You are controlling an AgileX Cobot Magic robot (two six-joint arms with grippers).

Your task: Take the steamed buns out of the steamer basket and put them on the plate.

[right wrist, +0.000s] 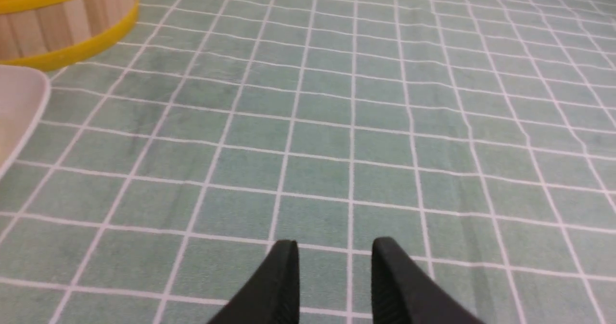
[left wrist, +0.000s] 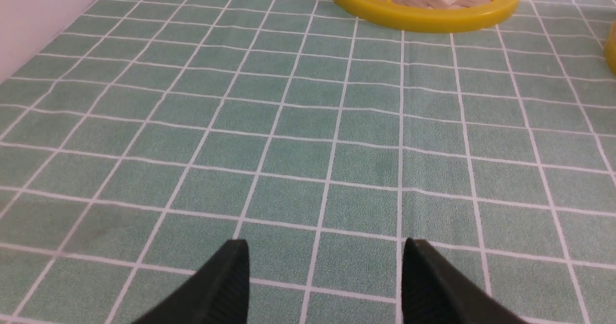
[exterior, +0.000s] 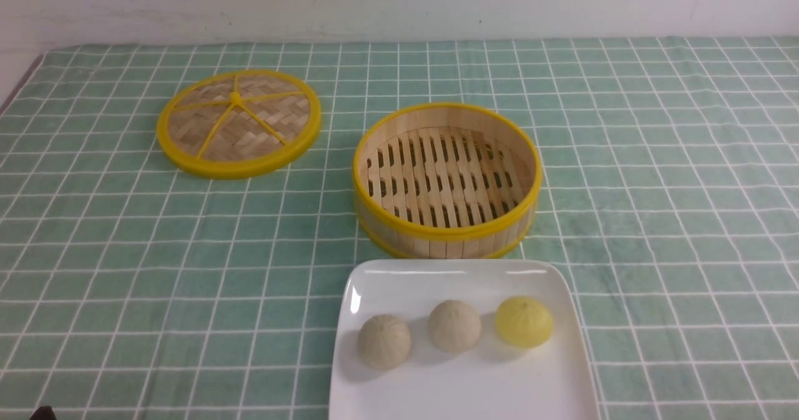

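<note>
Buns [exterior: 454, 326] sit on plate [exterior: 399, 283], well apart from both arms' parted, empty fingers [left wrist: 226, 285].

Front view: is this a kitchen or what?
Probably a dining table setup, not clearly a kitchen: a green checked tablecloth, a bamboo steamer basket with its lid off, and three steamed buns on a white plate.

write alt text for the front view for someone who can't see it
Three steamed buns, two pale buns and a yellow bun, sit in a row on a white square plate. Behind it stands the empty steamer basket; its lid lies further left on the green checked tablecloth.
</note>
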